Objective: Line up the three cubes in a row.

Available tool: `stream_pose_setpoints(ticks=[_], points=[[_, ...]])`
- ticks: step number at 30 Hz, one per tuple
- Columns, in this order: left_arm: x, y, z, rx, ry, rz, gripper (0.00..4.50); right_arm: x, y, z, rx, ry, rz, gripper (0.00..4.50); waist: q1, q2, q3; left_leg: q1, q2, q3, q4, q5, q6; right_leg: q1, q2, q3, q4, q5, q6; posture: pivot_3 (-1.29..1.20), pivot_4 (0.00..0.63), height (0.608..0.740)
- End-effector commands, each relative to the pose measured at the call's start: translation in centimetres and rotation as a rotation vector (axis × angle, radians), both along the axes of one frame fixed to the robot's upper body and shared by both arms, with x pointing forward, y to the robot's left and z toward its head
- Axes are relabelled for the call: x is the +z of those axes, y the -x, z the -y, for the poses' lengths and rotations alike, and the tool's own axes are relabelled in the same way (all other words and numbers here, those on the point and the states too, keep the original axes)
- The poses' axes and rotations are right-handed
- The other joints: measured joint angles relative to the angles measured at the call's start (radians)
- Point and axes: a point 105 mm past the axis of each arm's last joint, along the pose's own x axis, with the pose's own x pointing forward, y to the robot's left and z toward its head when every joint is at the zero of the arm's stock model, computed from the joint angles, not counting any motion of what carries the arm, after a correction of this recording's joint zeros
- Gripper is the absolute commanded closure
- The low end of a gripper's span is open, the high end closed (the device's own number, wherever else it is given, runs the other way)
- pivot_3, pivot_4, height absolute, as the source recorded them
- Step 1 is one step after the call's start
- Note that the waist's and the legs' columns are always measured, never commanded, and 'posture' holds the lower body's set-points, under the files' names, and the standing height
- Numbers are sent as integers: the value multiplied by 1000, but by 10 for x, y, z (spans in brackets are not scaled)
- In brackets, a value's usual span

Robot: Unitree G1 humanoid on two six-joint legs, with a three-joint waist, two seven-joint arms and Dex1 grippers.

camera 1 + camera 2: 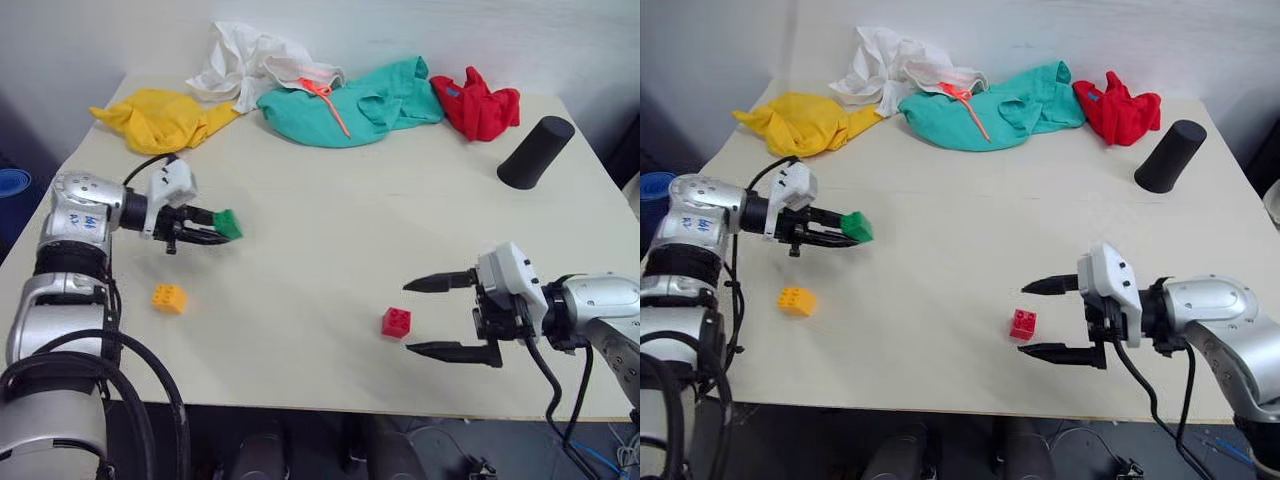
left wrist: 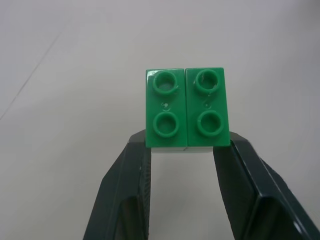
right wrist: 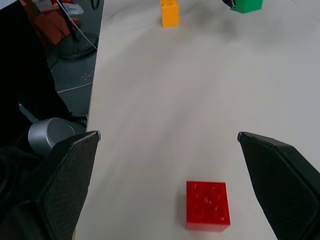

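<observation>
Left gripper (image 1: 222, 226) jaws pinching the green brick (image 2: 187, 107) at their tips, lifted off the table (image 1: 320, 200). Orange-yellow brick (image 1: 169, 298) lies below and nearer. Right gripper (image 1: 425, 316) jaws spread wide; red brick (image 3: 208, 205) lies just ahead of the gap, untouched.

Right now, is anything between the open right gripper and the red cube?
Nothing visible. The right gripper has its fingers spread, and the red cube sits on bare table just ahead of the fingertips, untouched. The other cubes and the cloths lie well away.
</observation>
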Motion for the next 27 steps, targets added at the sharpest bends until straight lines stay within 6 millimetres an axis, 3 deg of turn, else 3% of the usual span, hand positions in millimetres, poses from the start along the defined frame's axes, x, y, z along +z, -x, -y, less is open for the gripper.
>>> stream_pose_setpoints(ticks=[1, 6, 15, 19, 27], points=[[-1, 38, 44, -247, -51, 3, 3044, 2, -1, 17, -27, 76, 72, 0, -6, 0, 0, 0, 1, 0, 0, 0, 0, 0, -3, 1, 0, 0, 0, 0, 150, 740], [-17, 63, 88, -339, -105, -1, 3044, -5, 3, 27, -34, 112, 87, 0, -5, 0, 0, 0, 0, -1, 1, 1, -1, 1, -3, 5, 1, 0, 0, 0, 150, 740], [-40, 66, 121, -308, -123, -17, 3044, -11, 7, 29, -48, 115, 84, 0, 3, 0, 0, 2, 0, -1, 1, 1, 0, 3, 1, 9, 0, 0, 0, 0, 150, 740], [-57, 71, 125, -315, -163, -42, 3044, -13, 7, 28, -59, 109, 86, 0, 8, 0, 0, 3, 0, -1, 1, 1, 0, 3, 1, 9, 0, 0, 0, 0, 150, 740], [-68, 63, 123, -274, -200, -15, 3044, -15, 8, 26, -57, 108, 88, 0, 17, 0, 0, 3, -1, -1, 1, 1, 0, 3, 1, 9, -5, 0, 0, 0, 150, 740]])
